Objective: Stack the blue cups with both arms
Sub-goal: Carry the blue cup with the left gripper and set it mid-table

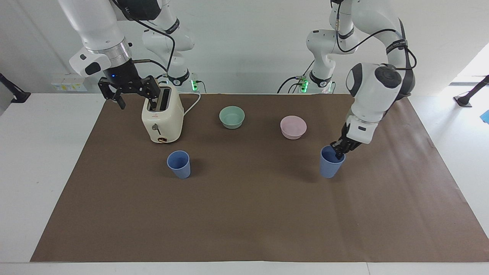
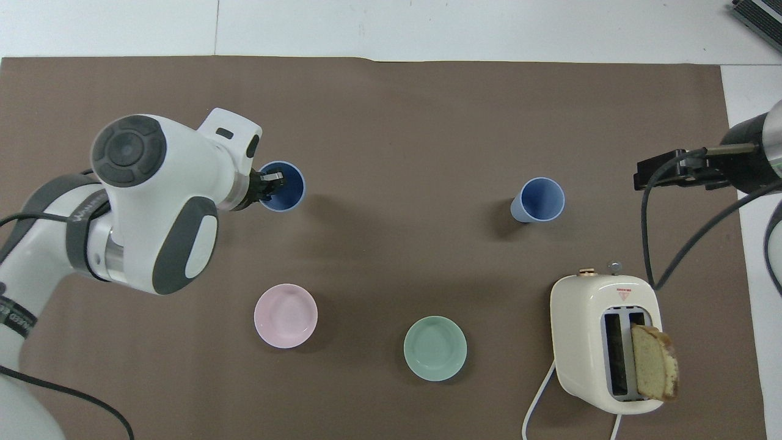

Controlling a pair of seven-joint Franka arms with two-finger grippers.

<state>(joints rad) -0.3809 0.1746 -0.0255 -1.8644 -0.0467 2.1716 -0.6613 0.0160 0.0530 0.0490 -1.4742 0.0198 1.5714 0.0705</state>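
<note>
One blue cup (image 1: 330,163) hangs just above the brown mat, pinched at its rim by my left gripper (image 1: 339,152), one finger inside it. In the overhead view this cup (image 2: 287,189) and the left gripper (image 2: 271,184) are over the mat toward the left arm's end. The other blue cup (image 1: 179,164) stands upright and alone on the mat, farther from the robots than the toaster; it also shows in the overhead view (image 2: 538,200). My right gripper (image 1: 130,93) hangs open and empty in the air beside the toaster's top, seen in the overhead view (image 2: 669,172) over the mat's edge. The right arm waits.
A cream toaster (image 1: 162,114) with a bread slice (image 2: 654,370) in one slot stands at the right arm's end. A mint-green bowl (image 1: 232,117) and a pink bowl (image 1: 293,127) sit on the mat (image 1: 244,214) nearer the robots than the cups.
</note>
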